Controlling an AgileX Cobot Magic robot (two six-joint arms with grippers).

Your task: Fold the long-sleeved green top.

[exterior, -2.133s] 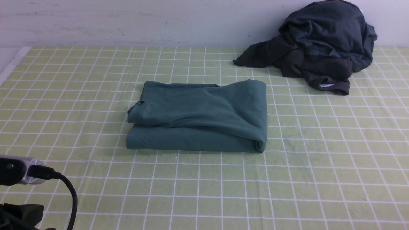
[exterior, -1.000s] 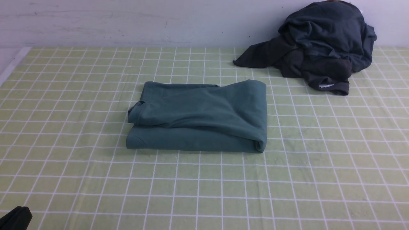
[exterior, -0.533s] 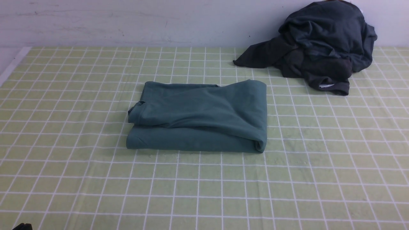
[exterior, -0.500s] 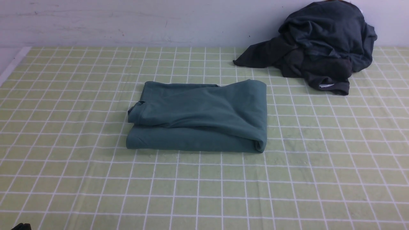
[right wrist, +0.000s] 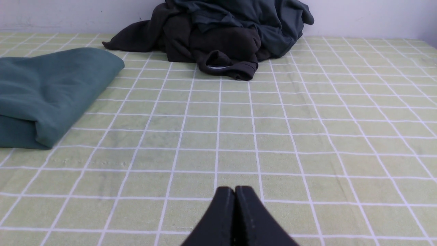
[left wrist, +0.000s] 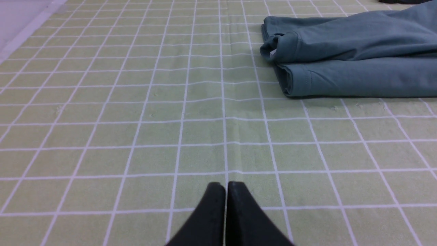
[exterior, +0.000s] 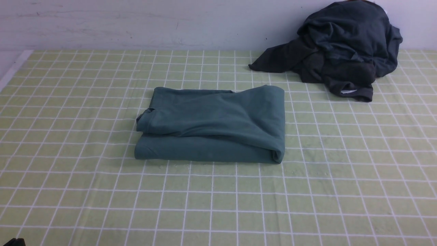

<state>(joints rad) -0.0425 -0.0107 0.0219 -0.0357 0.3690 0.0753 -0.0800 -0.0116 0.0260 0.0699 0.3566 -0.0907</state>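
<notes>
The green long-sleeved top [exterior: 215,124] lies folded into a thick rectangle in the middle of the checked cloth, with a sleeve cuff showing at its left end. In the left wrist view the top [left wrist: 351,58] lies well ahead of my left gripper [left wrist: 226,186], which is shut with nothing between its fingers. My right gripper [right wrist: 235,189] is shut and empty too, low over the cloth, with the top's right end [right wrist: 47,95] off to one side. In the front view only a dark sliver of the left arm [exterior: 13,242] shows at the bottom left corner.
A heap of dark charcoal-grey garments [exterior: 341,48] sits at the back right against the wall; the right wrist view has the heap [right wrist: 225,37] straight ahead. The light green checked cloth [exterior: 218,205] covers the table, whose left edge [exterior: 13,68] shows at the far left.
The left arm has drawn back out of the front view, down past the bottom left corner. The folded top and the dark heap have not moved.
</notes>
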